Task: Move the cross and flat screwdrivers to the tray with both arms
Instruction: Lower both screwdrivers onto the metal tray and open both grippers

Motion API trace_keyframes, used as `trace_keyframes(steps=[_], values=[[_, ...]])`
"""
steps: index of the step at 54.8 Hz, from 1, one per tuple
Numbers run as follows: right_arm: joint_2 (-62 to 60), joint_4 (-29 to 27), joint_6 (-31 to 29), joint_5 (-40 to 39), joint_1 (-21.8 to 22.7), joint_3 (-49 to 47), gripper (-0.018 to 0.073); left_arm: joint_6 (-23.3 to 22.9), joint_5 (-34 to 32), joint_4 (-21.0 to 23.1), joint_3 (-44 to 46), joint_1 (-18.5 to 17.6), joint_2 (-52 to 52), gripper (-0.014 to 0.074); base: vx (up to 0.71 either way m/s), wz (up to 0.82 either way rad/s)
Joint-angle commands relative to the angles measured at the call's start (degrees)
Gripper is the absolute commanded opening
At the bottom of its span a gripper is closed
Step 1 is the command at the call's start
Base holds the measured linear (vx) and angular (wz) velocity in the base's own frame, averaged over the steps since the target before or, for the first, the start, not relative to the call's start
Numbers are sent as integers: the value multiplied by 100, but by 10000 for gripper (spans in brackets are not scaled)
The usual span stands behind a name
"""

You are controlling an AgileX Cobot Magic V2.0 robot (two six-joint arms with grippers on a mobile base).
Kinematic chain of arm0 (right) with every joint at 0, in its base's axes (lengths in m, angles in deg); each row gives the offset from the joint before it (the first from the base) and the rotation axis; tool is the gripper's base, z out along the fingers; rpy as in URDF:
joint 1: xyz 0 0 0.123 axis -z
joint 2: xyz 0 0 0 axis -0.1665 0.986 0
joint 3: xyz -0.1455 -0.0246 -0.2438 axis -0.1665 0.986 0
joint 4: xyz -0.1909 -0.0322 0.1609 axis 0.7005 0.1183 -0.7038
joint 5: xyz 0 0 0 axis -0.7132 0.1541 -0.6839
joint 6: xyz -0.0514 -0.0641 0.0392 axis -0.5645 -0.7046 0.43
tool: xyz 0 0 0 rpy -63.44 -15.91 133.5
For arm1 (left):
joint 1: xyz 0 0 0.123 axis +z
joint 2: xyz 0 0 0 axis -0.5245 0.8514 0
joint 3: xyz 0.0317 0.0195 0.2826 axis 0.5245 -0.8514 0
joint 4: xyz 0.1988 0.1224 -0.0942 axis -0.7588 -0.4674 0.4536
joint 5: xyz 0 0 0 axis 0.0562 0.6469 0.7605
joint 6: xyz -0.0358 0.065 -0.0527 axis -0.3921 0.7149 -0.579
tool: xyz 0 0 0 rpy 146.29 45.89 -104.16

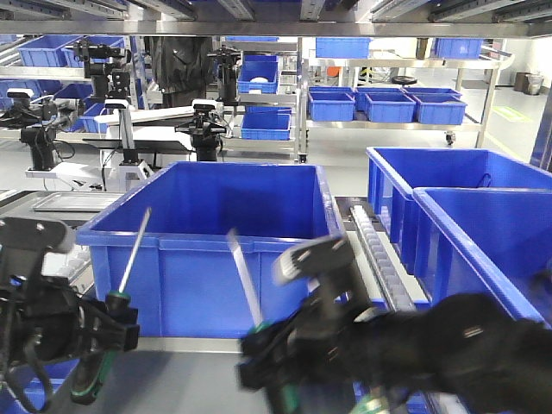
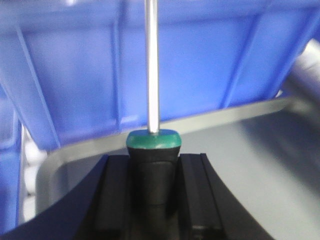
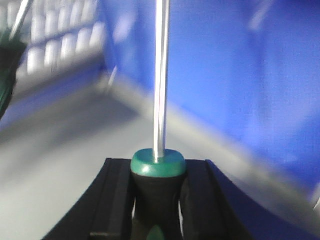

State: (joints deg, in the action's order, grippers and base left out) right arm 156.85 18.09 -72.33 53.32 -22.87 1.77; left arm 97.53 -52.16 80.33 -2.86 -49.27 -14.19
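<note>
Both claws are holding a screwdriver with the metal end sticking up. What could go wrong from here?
1. The two shafts could clash: the left gripper and right gripper hold their screwdrivers fairly close together.
2. A long shaft might strike the big blue bin standing right behind the tray.
3. The right arm looks blurred, so it seems to be moving fast; the handle, gripped only at its sides, might slip.

No text, label, brand, number or sign can be read in any of the views; the blue bins [image 1: 233, 250], the screwdriver handles and the black robot parts show no legible marking, and much of the scene is blurred.
</note>
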Motion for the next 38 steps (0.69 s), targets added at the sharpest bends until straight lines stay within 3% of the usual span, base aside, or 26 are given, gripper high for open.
trace_keyframes(steps=[1, 11, 26, 31, 38], values=[[-36, -435, -44, -512, -18, -209, 42, -61, -367, 127, 165, -65, -18, 18, 0, 0], [174, -729, -44, -423, 7, -209, 188, -55, -152, 115, 165, -65, 269, 108, 0, 0], [180, -753, -44, -292, 7, -209, 526, -29, 455, 109, 165, -65, 435, 451, 0, 0], [153, -753, -50, -157, 7, -209, 587, 62, 433, 109, 165, -65, 404, 557, 0, 0], [-94, -753, -50, -82, 7, -209, 606, 62, 375, 109, 165, -59, 209, 613, 0, 0]])
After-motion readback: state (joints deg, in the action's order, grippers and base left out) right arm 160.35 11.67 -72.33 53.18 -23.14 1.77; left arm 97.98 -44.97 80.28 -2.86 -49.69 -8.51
